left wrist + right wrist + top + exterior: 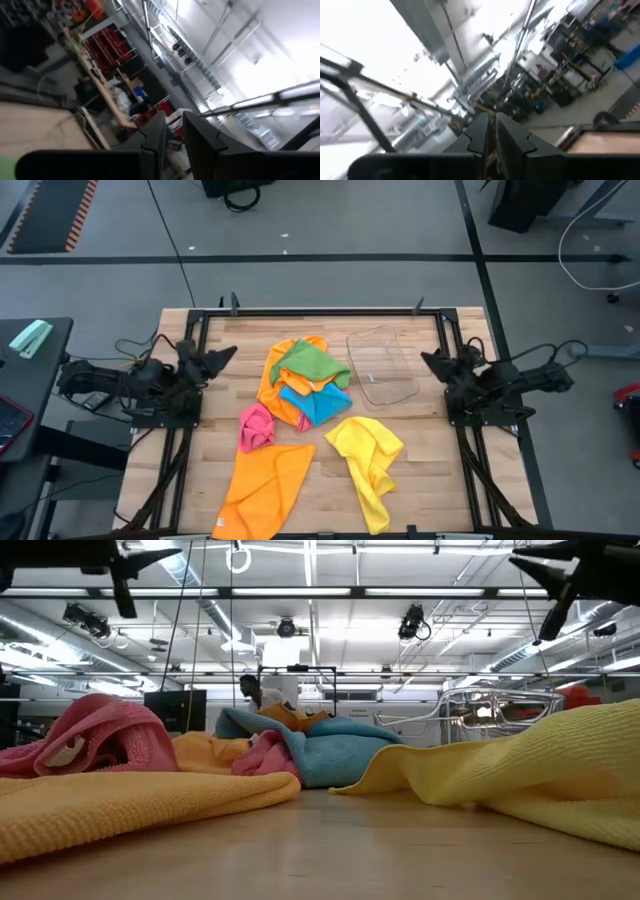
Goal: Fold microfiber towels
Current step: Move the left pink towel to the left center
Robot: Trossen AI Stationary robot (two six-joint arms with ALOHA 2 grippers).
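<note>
Your left gripper [228, 354] is moving at the left edge of the wooden table [420, 470], well apart from the towel pile, and it holds nothing. In its wrist view the two dark fingers [155, 137] stand with a narrow gap between them, so read it as slightly parted rather than clamped. Your right gripper [428, 360] is moving at the table's right edge, just beside the clear plastic tray [383, 366]; its fingers [481, 131] lie almost together with only a sliver between them, closed on nothing.

Take the clear plastic tray as your landmark. Immediately to its left lies the pile: a green towel [312, 364] on top, a blue towel [318, 404] under it toward the front of the table, and an orange towel [276, 376] beneath both, showing on the side away from the tray. Farther from the tray, beyond the pile and nearer the front edge, you have a crumpled pink towel [256, 427]. A second orange towel [262, 490] touches the pink one and spreads down to the front edge. Straight in front of the tray lies the yellow towel [368, 455], rumpled, with one corner trailing toward the front edge.

All the towels lie loose and unfolded on the wood.
</note>
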